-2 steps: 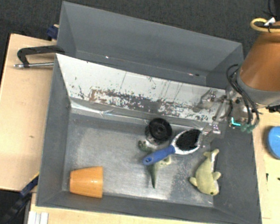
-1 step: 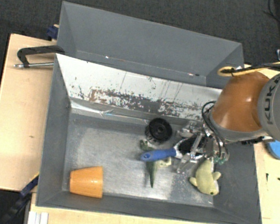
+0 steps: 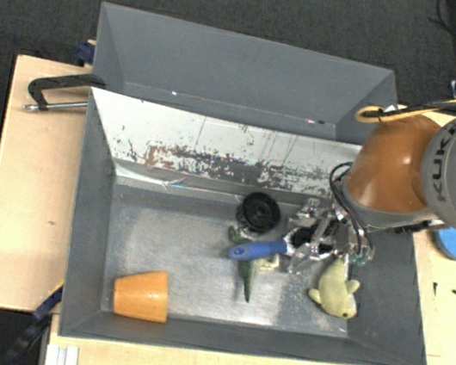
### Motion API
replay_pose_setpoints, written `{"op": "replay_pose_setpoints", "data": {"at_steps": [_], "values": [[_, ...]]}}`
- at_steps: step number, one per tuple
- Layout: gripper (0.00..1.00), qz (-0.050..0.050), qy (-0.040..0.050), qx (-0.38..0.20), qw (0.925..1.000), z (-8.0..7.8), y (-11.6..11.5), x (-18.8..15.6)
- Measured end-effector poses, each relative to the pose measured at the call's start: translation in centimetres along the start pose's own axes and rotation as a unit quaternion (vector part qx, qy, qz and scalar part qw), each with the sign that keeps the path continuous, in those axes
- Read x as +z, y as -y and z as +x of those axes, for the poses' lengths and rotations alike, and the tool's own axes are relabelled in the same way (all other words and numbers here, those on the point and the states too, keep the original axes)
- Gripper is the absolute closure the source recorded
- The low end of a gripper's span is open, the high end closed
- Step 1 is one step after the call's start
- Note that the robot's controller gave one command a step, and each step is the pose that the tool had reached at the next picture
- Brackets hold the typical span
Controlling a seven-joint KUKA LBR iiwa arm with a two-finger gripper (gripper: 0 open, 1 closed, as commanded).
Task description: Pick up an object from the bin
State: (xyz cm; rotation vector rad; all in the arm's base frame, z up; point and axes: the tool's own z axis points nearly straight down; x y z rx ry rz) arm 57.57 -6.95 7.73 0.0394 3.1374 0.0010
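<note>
Camera view: gripper (image 3: 315, 241) low beside blue-handled tool (image 3: 258, 251); its opening cannot be told.

pincer (image 3: 315, 242) just beside blue-handled tool (image 3: 258, 251) and pale plush toy (image 3: 336, 294), bin (image 3: 88, 223) right.

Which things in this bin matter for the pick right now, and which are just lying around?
In play: gripper, down at the right; blue-handled tool beside it; pale plush toy just in front of it.
Lying about: black round piece at the back; orange cup, front left.
</note>
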Motion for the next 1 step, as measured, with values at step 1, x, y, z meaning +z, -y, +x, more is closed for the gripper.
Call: {"op": "replay_pose_setpoints", "data": {"at_steps": [1], "values": [[1.00,0.000,0.0053,0.024,0.9997,-1.13,-1.62,-13.69]]}}
